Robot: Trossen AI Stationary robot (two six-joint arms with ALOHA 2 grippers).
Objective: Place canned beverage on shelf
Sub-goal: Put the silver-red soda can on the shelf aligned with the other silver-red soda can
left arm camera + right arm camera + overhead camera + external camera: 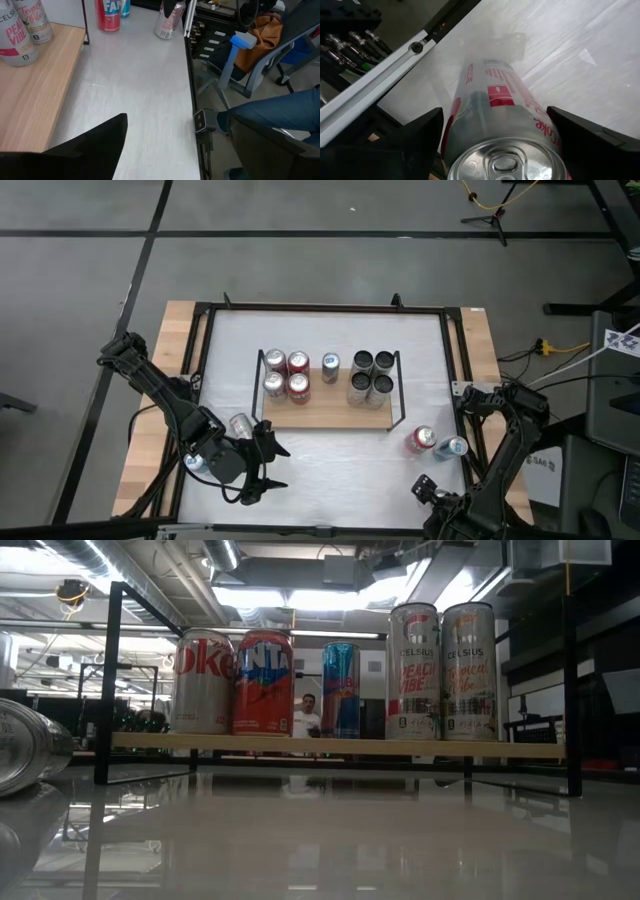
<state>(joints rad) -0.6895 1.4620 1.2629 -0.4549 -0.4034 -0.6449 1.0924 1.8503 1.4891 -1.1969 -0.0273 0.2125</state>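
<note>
Right wrist view: we see our right pincer [495, 150] open around a standing Coke can [502, 125], tabletop [600, 65] edge beside it.

Nine cans [298, 363] stand on one shelf [325, 412]: four at its left, one in the middle, four at its right. Five more cans [422, 440] rest on the counter [340, 470].

A light-brown wooden shelf [325, 412] with black rails carries silver-and-red cans [275, 361], a blue can [330, 364] and white-labelled cans [362, 363] on the white bench [330, 470].
</note>
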